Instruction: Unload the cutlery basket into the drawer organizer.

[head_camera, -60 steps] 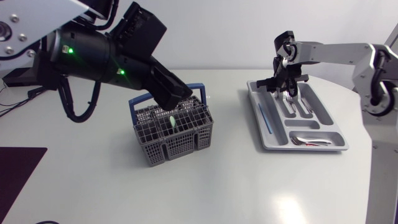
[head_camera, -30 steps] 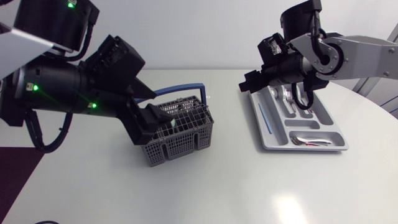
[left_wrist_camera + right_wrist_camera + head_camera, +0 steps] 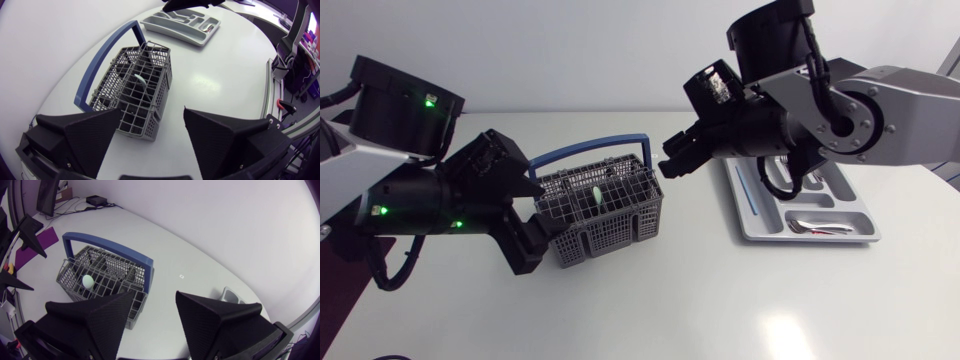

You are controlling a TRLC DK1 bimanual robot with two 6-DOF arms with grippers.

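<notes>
The tabletop point(image 3: 650, 310) is white, with a rounded edge. A small pale square marker point(image 3: 181, 276) lies flat on the tabletop, well in from its edge. A dark purple mat point(image 3: 37, 242) lies at the tabletop's edge.

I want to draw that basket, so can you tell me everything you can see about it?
The basket is a grey box of plastic-looking mesh, split into small compartments, with a blue handle arching over it. It stands upright on the white table, left of the tray. One pale green-tipped piece pokes up inside; darker shapes lie deeper, too dim to name. The open left gripper is close beside it and seems not to touch it.
</notes>
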